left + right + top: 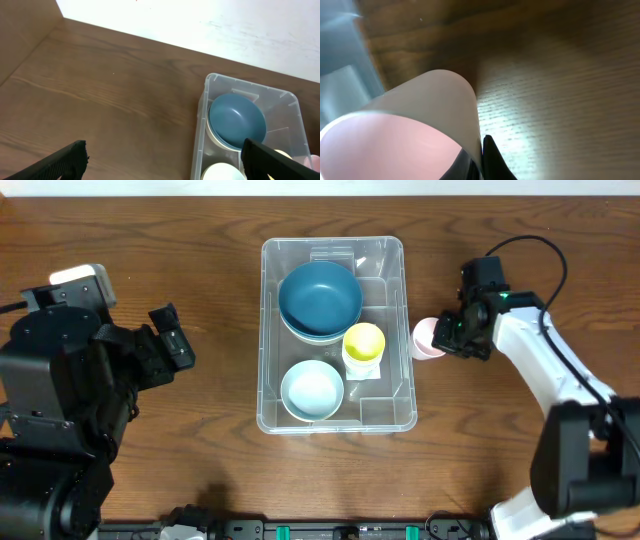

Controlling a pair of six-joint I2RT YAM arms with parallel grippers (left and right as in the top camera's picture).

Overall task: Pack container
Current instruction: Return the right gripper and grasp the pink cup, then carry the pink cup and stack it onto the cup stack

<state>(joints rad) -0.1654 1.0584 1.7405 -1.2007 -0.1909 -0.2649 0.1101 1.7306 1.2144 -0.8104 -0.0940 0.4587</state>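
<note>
The clear plastic container (pixel 268 330) stands mid-table. Inside it are a dark blue bowl (pixel 320 298), a yellow cup (pixel 364 342) and a light blue bowl (pixel 312 390). A pink cup (pixel 427 338) lies just outside its right wall. My right gripper (pixel 447 335) is shut on the cup's rim. In the right wrist view one finger is inside the pink cup (pixel 410 130) and the other outside, at the gripper (pixel 479 162). My left gripper (pixel 175 340) hangs open and empty over bare table, left of the container (pixel 201 125).
A corner of the container (pixel 340 50) shows at the upper left of the right wrist view, close to the cup. Brown wooden table (pixel 200 430) surrounds the container on all sides. A white wall borders the table's far edge in the left wrist view.
</note>
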